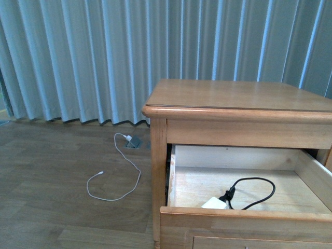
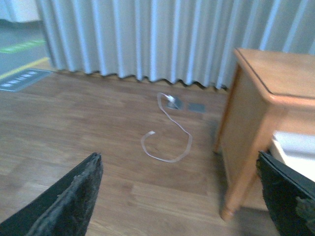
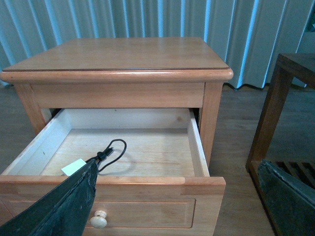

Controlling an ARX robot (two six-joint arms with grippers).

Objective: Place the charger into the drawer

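Jaws wide apart and empty on the right gripper (image 3: 177, 163), hanging in front of the drawer (image 3: 197, 142), above its front panel. Same on the left gripper (image 2: 178, 157): spread open, holding nothing, off to the drawer's left side, looking over the floor.

Charger (image 1: 214, 203) lying flat inside the drawer, tucked against the inside of the front wall. Black cable (image 1: 254, 189) looped behind it on the drawer's bottom. Seems placed as asked; probably only closing left, if wanted at all.

Before any push, check that no part of the loop rides over the drawer's rim. Press squarely on the front panel near the knob (image 3: 98, 220), straight in and slowly, so as not to skew the drawer inside the nightstand (image 1: 233, 93). Ignore the white cable (image 1: 110, 199) on the floor, left of the drawer.
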